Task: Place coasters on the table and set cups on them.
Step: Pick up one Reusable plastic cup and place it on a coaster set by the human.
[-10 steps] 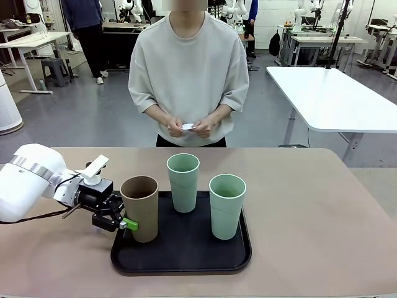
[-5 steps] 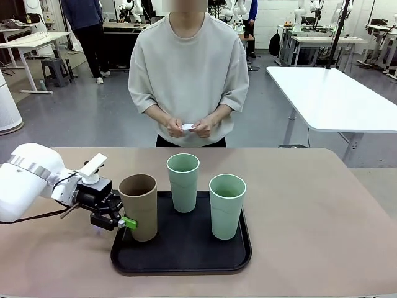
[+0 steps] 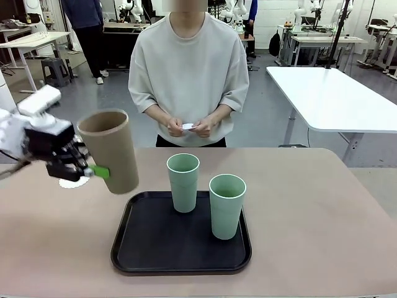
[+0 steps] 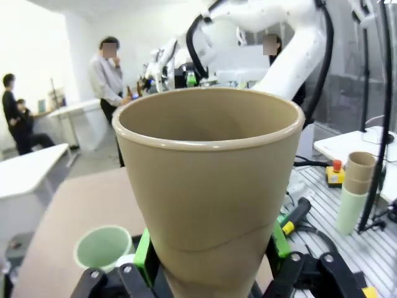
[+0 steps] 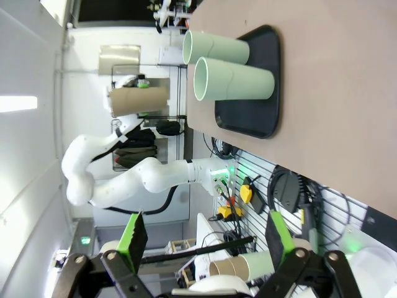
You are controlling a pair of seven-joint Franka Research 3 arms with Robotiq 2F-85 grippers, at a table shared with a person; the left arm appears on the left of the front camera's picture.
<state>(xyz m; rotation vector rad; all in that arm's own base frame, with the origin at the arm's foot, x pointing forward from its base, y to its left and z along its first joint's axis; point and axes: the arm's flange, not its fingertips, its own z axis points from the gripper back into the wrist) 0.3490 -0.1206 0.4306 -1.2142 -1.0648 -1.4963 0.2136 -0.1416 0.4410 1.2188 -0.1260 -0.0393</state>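
My left gripper (image 3: 107, 171) pinching the brown cup (image 3: 110, 149) in mid-air, front view gives me a coaster (image 3: 69, 182) on the table (image 3: 310, 205) just below the gripper, left wrist view both green pads (image 4: 144, 257) against the cup's wall, my right gripper (image 5: 205, 233) spread

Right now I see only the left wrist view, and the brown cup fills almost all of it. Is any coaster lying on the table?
Observer: Yes. In the front view one white coaster lies on the table, left of the black tray, partly hidden behind the left gripper.
Operator: Is the cup over that coaster?
Observer: Not clearly. The tan cup hangs slightly tilted in the air, off the tray; in the picture its base shows to the right of the coaster.
Operator: And the other cups?
Observer: Two mint green cups stand upright on the tray.
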